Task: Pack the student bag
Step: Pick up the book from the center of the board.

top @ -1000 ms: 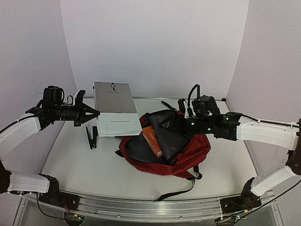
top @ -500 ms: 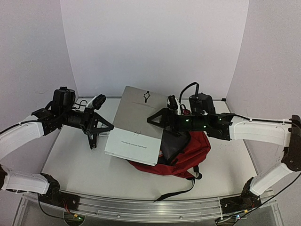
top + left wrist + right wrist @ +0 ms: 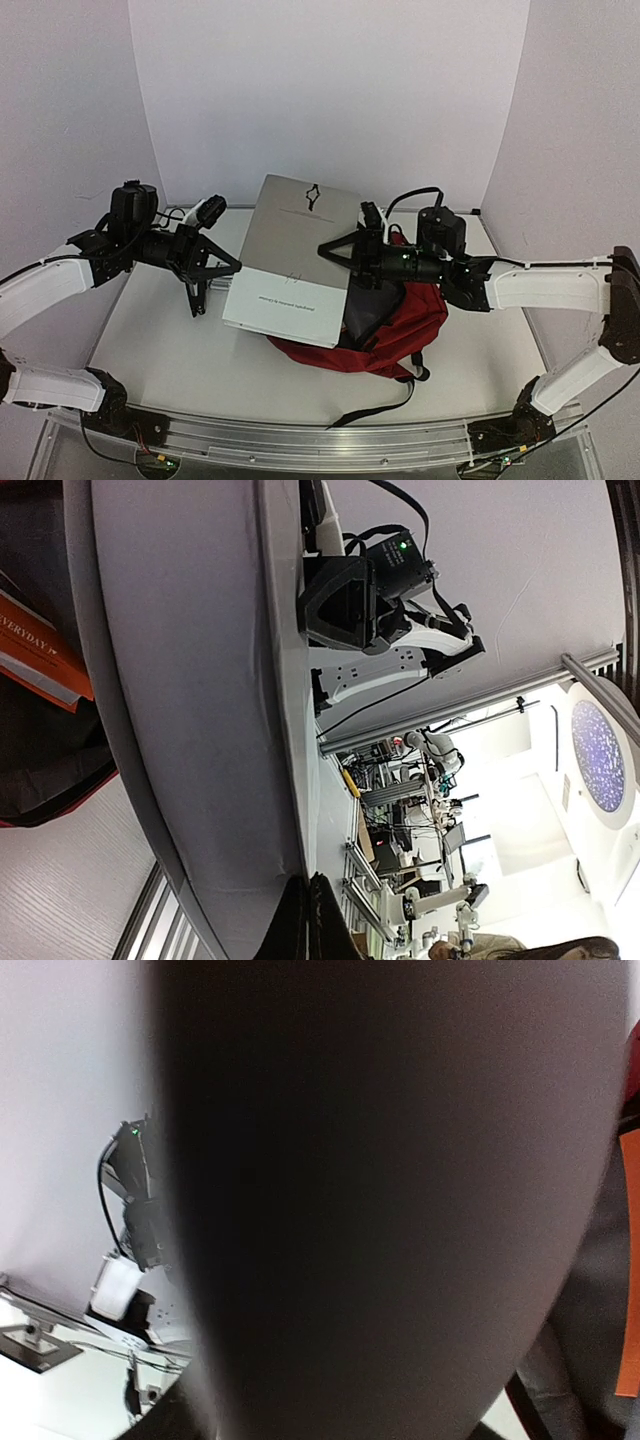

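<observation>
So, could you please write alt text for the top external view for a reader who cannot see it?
A large grey book is held tilted over a red backpack on a white table. The left arm grips the book's left edge, jaws shut, and the right arm reaches its right edge.

The book [image 3: 295, 250] is off the far table [image 3: 160, 340] now. My left gripper [image 3: 232, 268] has swung it over the bag [image 3: 400, 320], tilted, hiding the orange book [image 3: 35, 650] from the top camera. My right gripper [image 3: 328, 250] has left the bag's rim and sits at the book's right edge.
</observation>
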`<state>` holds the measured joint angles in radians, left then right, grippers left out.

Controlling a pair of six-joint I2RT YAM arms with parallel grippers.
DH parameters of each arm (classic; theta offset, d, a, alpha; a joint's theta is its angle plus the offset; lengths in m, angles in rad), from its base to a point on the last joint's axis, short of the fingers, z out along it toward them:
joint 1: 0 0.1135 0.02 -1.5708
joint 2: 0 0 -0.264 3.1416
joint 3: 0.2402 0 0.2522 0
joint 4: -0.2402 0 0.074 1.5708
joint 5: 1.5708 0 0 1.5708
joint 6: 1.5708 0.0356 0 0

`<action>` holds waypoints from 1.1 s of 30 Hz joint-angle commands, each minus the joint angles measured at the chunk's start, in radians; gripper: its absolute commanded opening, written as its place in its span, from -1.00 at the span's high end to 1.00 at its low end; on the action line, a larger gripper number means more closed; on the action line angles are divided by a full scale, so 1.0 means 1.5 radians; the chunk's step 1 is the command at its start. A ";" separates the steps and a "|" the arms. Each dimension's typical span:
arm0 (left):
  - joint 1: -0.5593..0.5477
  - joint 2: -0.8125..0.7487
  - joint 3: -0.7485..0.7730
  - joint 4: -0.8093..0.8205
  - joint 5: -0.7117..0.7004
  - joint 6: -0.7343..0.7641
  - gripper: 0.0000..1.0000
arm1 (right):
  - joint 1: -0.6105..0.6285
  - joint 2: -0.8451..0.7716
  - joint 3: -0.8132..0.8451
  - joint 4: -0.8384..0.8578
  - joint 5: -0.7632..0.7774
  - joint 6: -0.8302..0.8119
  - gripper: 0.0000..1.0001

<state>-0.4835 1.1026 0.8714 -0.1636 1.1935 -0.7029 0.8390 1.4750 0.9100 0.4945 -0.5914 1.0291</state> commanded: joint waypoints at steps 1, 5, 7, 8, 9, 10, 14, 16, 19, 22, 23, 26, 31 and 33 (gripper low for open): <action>-0.003 0.009 0.043 0.052 0.007 0.000 0.99 | 0.000 -0.035 -0.012 0.118 -0.029 0.047 0.12; -0.003 0.007 0.034 0.064 -0.054 -0.009 0.84 | 0.000 -0.057 -0.029 0.138 0.001 0.054 0.27; -0.002 0.004 0.024 0.074 -0.090 -0.014 0.60 | 0.001 -0.069 -0.032 0.142 0.015 0.045 0.31; -0.002 0.001 0.019 0.079 -0.107 -0.017 0.49 | 0.000 -0.074 -0.032 0.141 0.025 0.040 0.34; -0.003 -0.004 0.013 0.086 -0.127 -0.020 0.37 | 0.001 -0.079 -0.033 0.141 0.033 0.036 0.37; -0.003 -0.013 0.004 0.098 -0.150 -0.027 0.20 | 0.000 -0.085 -0.033 0.141 0.041 0.032 0.39; -0.010 -0.067 -0.047 0.149 -0.287 -0.064 -0.36 | 0.001 -0.098 -0.025 0.133 0.093 0.011 0.38; -0.019 -0.097 -0.083 0.191 -0.347 -0.088 -0.49 | 0.000 -0.100 -0.015 0.119 0.124 -0.004 0.33; -0.031 -0.147 -0.124 0.236 -0.408 -0.120 -0.60 | 0.001 -0.094 0.017 0.093 0.176 -0.028 0.32; -0.038 -0.181 -0.144 0.253 -0.452 -0.144 -0.69 | 0.001 -0.083 0.047 0.089 0.209 -0.041 0.32; -0.041 -0.188 -0.148 0.262 -0.462 -0.154 -0.70 | 0.001 -0.078 0.057 0.090 0.216 -0.044 0.32; -0.060 -0.186 -0.162 0.291 -0.500 -0.188 -0.73 | 0.002 -0.063 0.083 0.106 0.228 -0.047 0.34; -0.127 -0.129 -0.151 0.336 -0.574 -0.216 -0.74 | 0.006 -0.046 0.101 0.142 0.256 -0.039 0.33; -0.158 -0.101 -0.137 0.378 -0.588 -0.209 -0.74 | 0.010 -0.041 0.106 0.144 0.270 -0.042 0.33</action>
<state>-0.6530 0.8878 0.6369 0.2599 0.4126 -0.9907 0.8409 1.3957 1.0149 0.6095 -0.2484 0.9804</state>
